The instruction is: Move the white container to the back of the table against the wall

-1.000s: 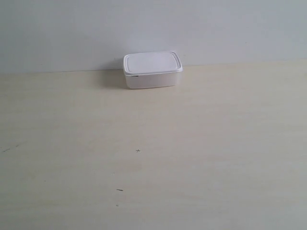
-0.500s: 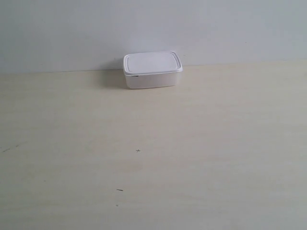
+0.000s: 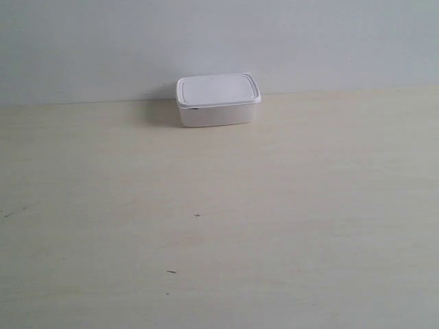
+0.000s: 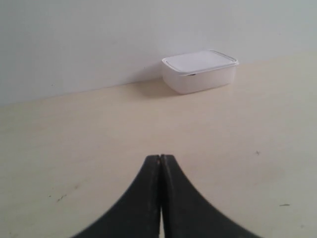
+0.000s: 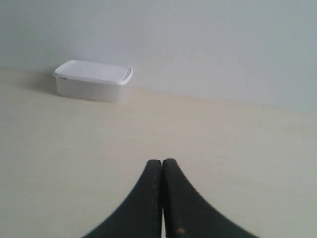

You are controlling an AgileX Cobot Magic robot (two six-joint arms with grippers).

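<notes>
At the back of the table, one white container stood right by the wall, upright, with its one white lid closed on top. Its rear edge met the line where table and wall join; whether it really touched the wall, I could not tell. Two grippers were seen, each only in its own wrist view. The left gripper was clenched, its two black fingers pressed together with nothing between them, well apart from the container. The right gripper was clenched too, also holding nothing, also well apart from it. A few small dark specks lay on the table, nearer the camera.
</notes>
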